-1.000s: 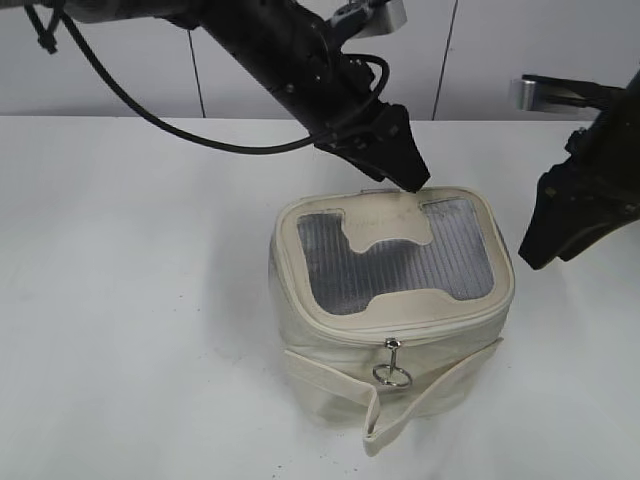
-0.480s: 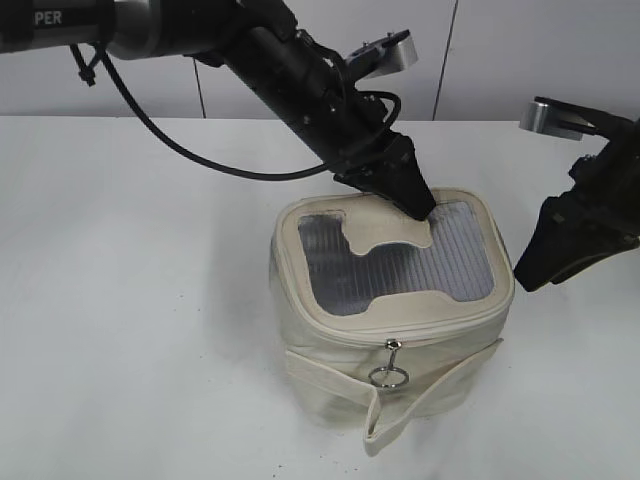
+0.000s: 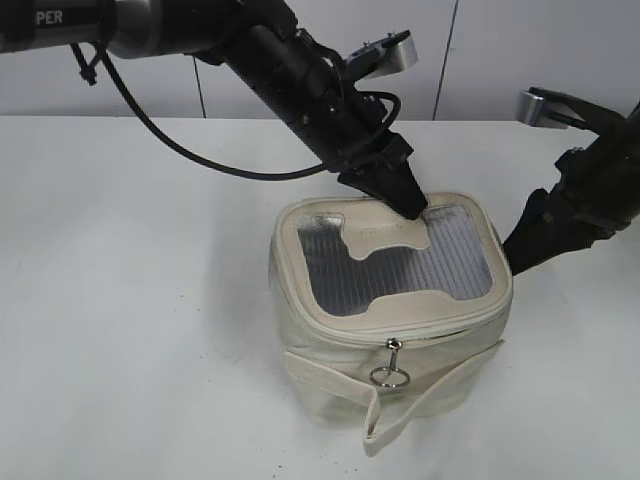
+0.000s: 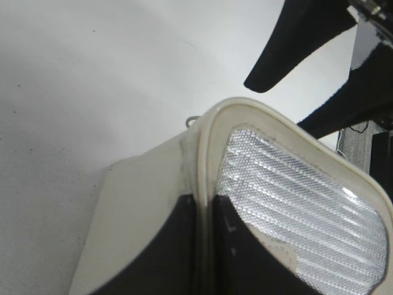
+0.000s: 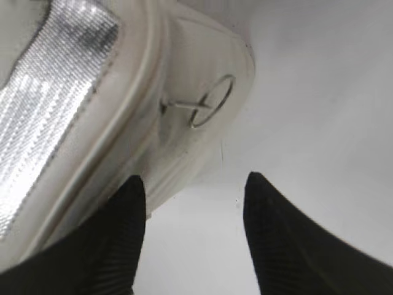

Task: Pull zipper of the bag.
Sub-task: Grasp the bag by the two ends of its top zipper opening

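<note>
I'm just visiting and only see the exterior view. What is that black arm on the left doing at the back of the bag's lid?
Observer: The left wrist view shows the left gripper pinching the lid rim of the bag, one finger on the outside wall, one on the lid's top.
Operator: Anything else back there?
Observer: A small metal loop sticks out beside the rim's corner ahead of that gripper.
Operator: And the other arm?
Observer: The right gripper is open; a ring pull lies ahead of its fingers, untouched.
</note>
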Motion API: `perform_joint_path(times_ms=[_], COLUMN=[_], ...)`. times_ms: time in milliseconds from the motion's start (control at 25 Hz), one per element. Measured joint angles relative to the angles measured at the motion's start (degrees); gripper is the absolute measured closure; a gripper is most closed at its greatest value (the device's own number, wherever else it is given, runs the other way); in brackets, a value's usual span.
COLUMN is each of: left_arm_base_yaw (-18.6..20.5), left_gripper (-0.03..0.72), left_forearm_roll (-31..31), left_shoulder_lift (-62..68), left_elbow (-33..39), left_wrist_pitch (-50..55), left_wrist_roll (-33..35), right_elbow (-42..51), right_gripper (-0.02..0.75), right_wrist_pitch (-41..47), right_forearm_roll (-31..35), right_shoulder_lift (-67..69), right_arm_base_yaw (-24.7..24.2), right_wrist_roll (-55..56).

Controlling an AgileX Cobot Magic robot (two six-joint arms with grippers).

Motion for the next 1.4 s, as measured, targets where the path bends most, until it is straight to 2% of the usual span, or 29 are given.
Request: perform_joint_path(times_ms=[160,440,560,800,880,1000,1200,1400], left_arm_base_yaw=[0.0,0.1,0.1,0.1,0.1,0.1,0.1,0.1], left_gripper=[0.643,0.643,0.643,0.643,0.643,0.643,0.643,0.643], left_forearm_roll=[0.0,-0.37,-0.48,-0.88,-0.93,-1.0,-1.0,-1.0], left_shoulder_lift=[0.0,0.0,0.0,0.0,0.0,0.0,0.0,0.0], left_elbow=[0.0,0.0,0.0,0.0,0.0,0.0,0.0,0.0], left_wrist_pitch=[0.0,0.84,0.84,1.33,1.38,1.42,1.46,1.53], left_wrist_roll=[0.05,0.11,0.17,0.17,0.17,0.2,0.2,0.2], right_elbow=[0.0,0.21,0.27,0.27,0.31,0.31,0.31,0.31], right_gripper=[0.329,0.341,0.424,0.7,0.733,0.733,0.733,0.733], right_wrist_pitch=[-0.28,-1.64,-3.36,-5.57,-5.94,-5.94,-3.87,-0.48], right_forearm_roll=[1.7,8.76,11.06,14.11,14.4,12.19,2.92,0.49], right_shoulder_lift=[0.82,3.63,4.74,7.59,7.51,6.42,2.13,-0.66], right_arm_base_yaw=[0.0,-0.17,-0.29,-0.29,-0.29,-0.29,-0.24,-0.24], right_wrist_roll=[-3.37,-15.46,-18.11,-18.42,-16.93,-12.37,-2.16,0.73])
